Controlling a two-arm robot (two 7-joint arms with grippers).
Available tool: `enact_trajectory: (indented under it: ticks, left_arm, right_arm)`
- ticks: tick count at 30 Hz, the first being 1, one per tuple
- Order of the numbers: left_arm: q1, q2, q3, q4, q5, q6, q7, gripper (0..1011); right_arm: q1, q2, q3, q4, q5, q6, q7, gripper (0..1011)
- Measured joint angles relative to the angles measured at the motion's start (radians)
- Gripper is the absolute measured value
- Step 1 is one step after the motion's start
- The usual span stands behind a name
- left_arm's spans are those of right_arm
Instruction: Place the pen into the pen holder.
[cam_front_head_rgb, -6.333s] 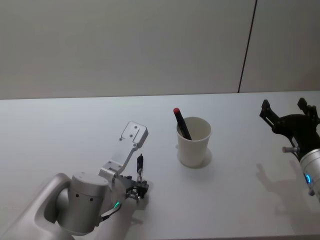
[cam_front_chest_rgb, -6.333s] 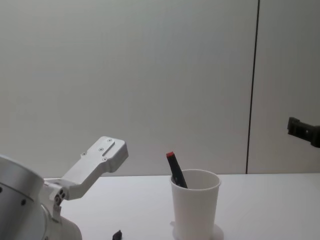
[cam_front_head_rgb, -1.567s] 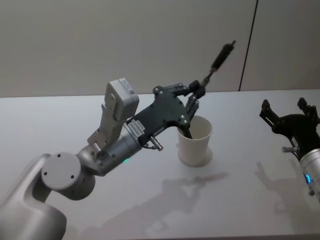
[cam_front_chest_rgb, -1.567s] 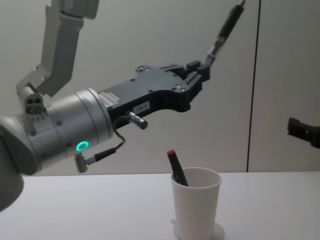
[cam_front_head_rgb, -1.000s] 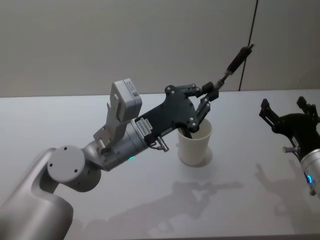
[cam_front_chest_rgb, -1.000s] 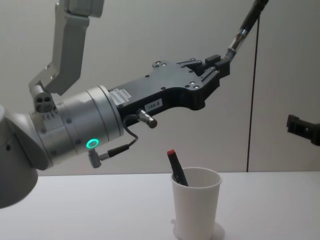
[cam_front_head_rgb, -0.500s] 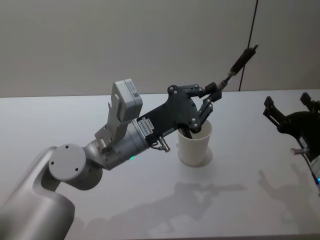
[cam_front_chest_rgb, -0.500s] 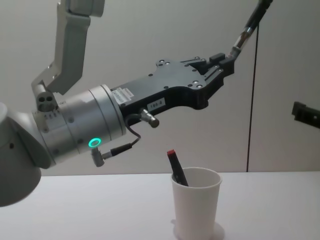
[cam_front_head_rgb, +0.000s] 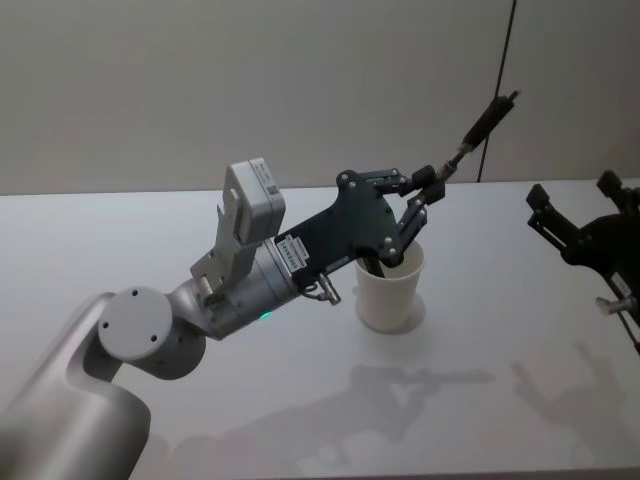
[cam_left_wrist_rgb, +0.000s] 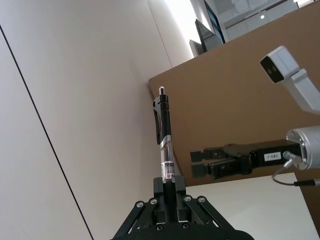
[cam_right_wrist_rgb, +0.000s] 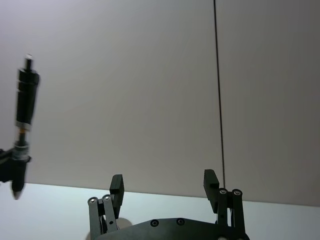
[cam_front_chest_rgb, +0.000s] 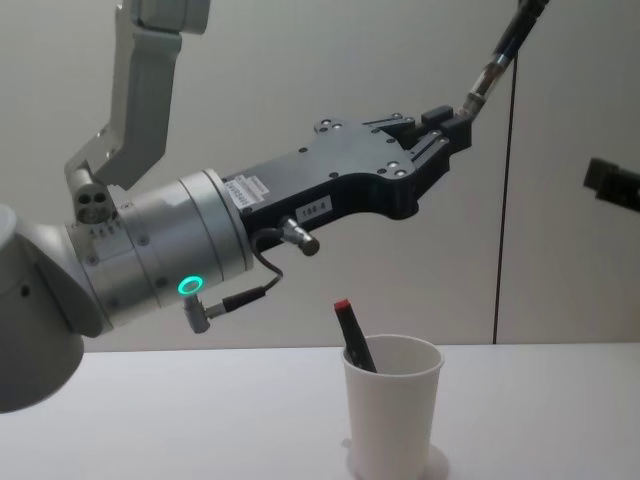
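Left wrist view: left tool (cam_left_wrist_rgb: 168, 194) clamps pen (cam_left_wrist_rgb: 163, 131); chest view: marker (cam_front_chest_rgb: 351, 337) inside pen holder (cam_front_chest_rgb: 390, 420); right tool (cam_right_wrist_rgb: 163, 183) spread, empty.

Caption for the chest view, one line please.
Left gripper holds a black pen tilted upward above the white pen holder, which contains a red-capped pen; right gripper moving at right edge.
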Motion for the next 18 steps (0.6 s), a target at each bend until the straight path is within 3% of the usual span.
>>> enact_trajectory:
  ticks: [7, 13, 18]
  left_arm:
    - [-0.001, -0.001, 0.0, 0.001, -0.001, -0.001, -0.001, 135]
    - [-0.001, -0.001, 0.0, 0.001, -0.001, -0.002, -0.002, 135]
    - [-0.001, -0.001, 0.0, 0.002, -0.001, -0.002, -0.003, 135]
  right_arm:
    - [-0.013, 0.019, 0.008, -0.026, 0.053, -0.015, 0.078, 1001]
    - [-0.021, 0.039, 0.015, -0.059, 0.126, -0.025, 0.168, 1001]
    - [-0.021, 0.043, 0.015, -0.084, 0.166, -0.024, 0.207, 1001]
